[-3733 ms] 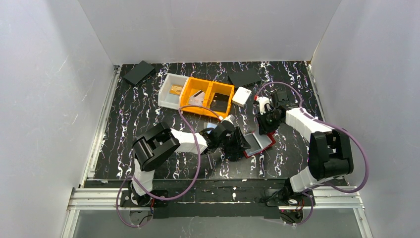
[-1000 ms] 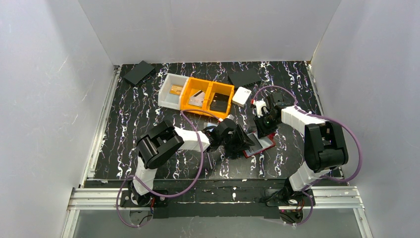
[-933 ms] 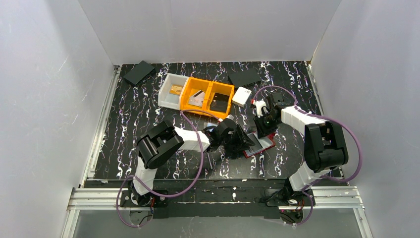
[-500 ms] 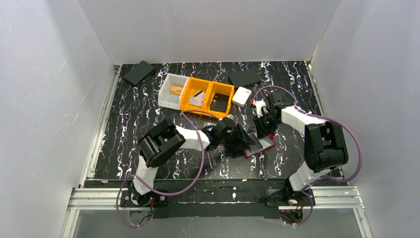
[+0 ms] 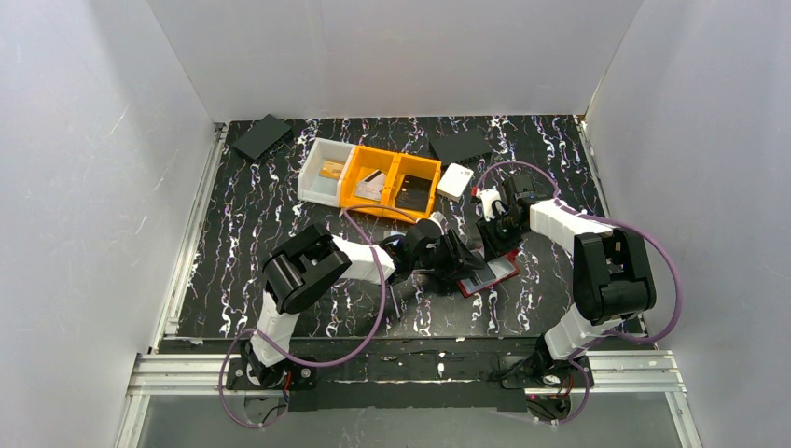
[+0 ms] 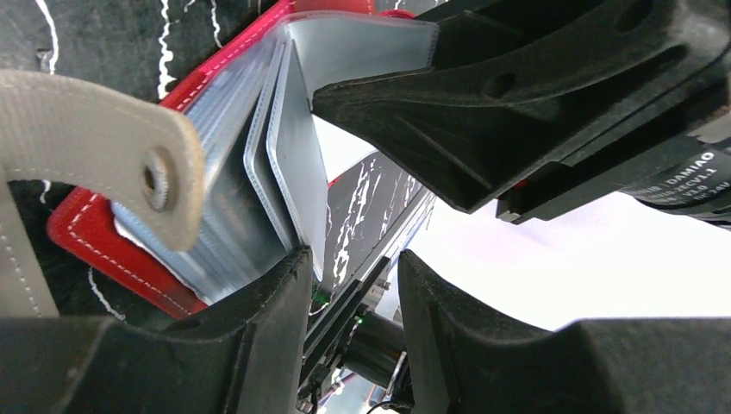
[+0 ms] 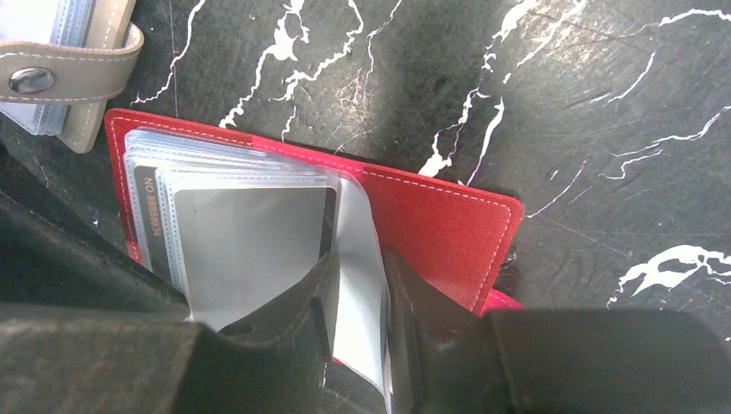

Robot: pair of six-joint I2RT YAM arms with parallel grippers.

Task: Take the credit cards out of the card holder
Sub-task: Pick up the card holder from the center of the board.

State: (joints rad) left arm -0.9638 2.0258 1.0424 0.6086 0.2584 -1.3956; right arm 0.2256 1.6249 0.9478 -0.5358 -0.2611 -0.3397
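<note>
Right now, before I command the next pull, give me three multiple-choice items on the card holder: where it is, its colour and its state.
1. Where is the card holder?
A) lying on the table, nearer the arms than the orange bin
B) inside the orange bin
C) lifted clear of the table

2. What colour is its cover?
A) blue
B) red
C) green

3. What state is it in?
A) snapped shut
B) open but with nothing inside
C) open, with its clear sleeves fanned up

Answers:
1. A: the top view shows it on the marbled surface in front of the bin.
2. B: the right wrist view shows a red stitched cover.
3. C: the left wrist view shows the sleeves spread apart over the open cover.
</note>
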